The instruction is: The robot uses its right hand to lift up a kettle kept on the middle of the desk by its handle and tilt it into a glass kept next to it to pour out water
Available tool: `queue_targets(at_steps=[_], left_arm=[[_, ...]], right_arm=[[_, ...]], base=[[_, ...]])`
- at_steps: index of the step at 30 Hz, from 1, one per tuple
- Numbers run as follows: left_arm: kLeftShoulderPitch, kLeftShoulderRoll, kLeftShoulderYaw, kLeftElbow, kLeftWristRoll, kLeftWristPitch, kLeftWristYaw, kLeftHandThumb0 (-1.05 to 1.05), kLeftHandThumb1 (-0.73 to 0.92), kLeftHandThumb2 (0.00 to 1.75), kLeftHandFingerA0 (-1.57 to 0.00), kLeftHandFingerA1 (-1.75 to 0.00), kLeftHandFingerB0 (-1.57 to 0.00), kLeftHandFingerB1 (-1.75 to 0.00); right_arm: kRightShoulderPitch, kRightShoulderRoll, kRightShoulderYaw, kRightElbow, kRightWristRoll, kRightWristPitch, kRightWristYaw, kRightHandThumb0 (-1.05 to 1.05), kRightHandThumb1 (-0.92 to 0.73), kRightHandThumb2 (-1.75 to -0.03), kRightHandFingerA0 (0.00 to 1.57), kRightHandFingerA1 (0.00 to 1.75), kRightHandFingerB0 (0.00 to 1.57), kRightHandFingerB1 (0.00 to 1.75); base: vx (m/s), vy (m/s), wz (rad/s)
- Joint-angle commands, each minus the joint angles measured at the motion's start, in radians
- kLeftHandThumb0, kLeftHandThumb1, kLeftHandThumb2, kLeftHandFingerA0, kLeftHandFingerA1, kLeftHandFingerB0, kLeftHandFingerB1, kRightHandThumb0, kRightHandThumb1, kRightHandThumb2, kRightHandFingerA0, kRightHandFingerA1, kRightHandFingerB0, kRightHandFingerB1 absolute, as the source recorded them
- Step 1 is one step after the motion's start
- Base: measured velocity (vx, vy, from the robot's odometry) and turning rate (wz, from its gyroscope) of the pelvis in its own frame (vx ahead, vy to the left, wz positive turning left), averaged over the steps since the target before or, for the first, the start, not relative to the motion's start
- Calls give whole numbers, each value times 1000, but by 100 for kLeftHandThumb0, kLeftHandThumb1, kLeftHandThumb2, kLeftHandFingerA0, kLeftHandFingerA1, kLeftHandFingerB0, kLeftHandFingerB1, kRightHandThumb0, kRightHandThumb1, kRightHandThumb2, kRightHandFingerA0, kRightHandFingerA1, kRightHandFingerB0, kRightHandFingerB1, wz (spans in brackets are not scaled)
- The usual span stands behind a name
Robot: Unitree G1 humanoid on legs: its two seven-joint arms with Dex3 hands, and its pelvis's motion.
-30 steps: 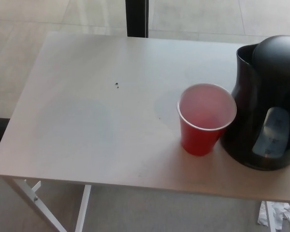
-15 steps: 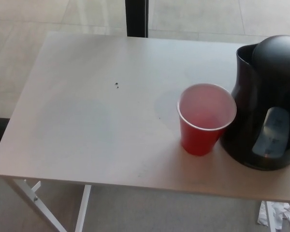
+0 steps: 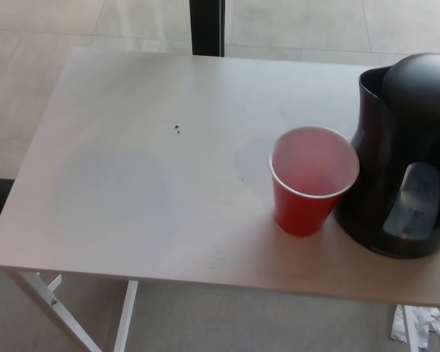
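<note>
A black kettle (image 3: 405,154) stands upright on the white desk (image 3: 132,176) at the right side of the head view, cut off by the picture's right edge. Its spout points left and a clear water window shows on its near side. Its handle is out of the picture. A red plastic cup (image 3: 312,180) stands upright just left of the kettle, almost touching it, with a pale inside and nothing clearly visible in it. Neither of my hands shows in the picture.
Two small dark specks (image 3: 177,129) lie on the desk left of centre. A black post (image 3: 207,27) rises behind the far edge. White desk legs (image 3: 55,297) show below the front edge, and crumpled white paper (image 3: 418,326) lies on the floor at lower right.
</note>
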Motion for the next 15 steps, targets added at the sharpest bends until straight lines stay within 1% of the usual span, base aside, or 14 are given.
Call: queue_targets(at_steps=[1,2,3,4,5,6,7,8,9,10,11,12,15], left_arm=[[-1,7,-9,-1,3,-24,11,-76,77,63,-51,-56,-40,-51],[1,8,-10,-3,0,-25,5,-76,77,63,-51,-56,-40,-51],[1,8,-10,-3,-2,-24,2,-76,76,63,-50,-56,-40,-51],[2,8,-13,-3,0,-27,4,-79,77,63,-52,-56,-40,-50],[0,8,-12,0,-4,-24,1,-77,76,63,-51,-56,-41,-51],[-1,7,-12,3,-4,-21,6,-78,76,64,-53,-57,-42,-51],[-2,6,-11,3,-5,-16,14,-81,59,82,-52,-62,-41,-56],[-3,6,-11,2,-5,-14,16,-81,59,82,-52,-62,-41,-56],[-3,7,-13,3,-3,-14,17,-77,75,63,-55,-57,-44,-51],[-3,7,-13,3,-3,-14,17,-77,75,63,-55,-57,-44,-51],[-2,6,-15,1,-2,-16,14,-78,76,63,-53,-57,-42,-51],[0,6,-17,1,0,-18,12,-78,76,63,-52,-56,-41,-51],[0,9,-18,3,-3,-10,8,-78,75,63,-52,-55,-43,-50]], right_arm=[[-17,31,3,27,-40,-17,-42,-66,-39,-81,3,34,4,19],[-17,37,5,24,-45,-11,-48,-67,-40,-81,5,36,5,20],[-16,45,7,19,-51,-1,-56,-69,-41,-81,1,42,10,19],[-14,52,9,10,-55,7,-60,-75,-44,-80,6,44,13,15],[-17,54,19,11,-65,17,-59,-64,-38,-82,3,46,4,24],[-14,57,31,9,-68,28,-46,-70,-41,-80,3,35,10,15],[-9,60,40,10,-70,22,-35,-65,-39,-80,5,34,5,19],[-9,61,43,12,-70,18,-32,-65,-39,-80,5,34,5,19],[-5,60,53,0,-77,28,-31,-61,-51,-56,7,34,5,21],[-5,60,55,-2,-78,30,-32,-61,-51,-56,7,34,5,21],[-3,55,74,-10,-96,44,-32,-65,-38,-79,1,36,7,19],[0,52,85,-21,-108,57,-33,-60,-52,-56,7,34,5,24],[-5,62,90,-24,-111,70,-38,-55,-51,-59,7,34,9,21]], base=[[0,0,0],[0,0,0],[0,0,0],[0,0,0],[0,0,0],[0,0,0],[0,0,0],[0,0,0],[0,0,0],[0,0,0],[0,0,0],[0,0,0],[0,0,0]])
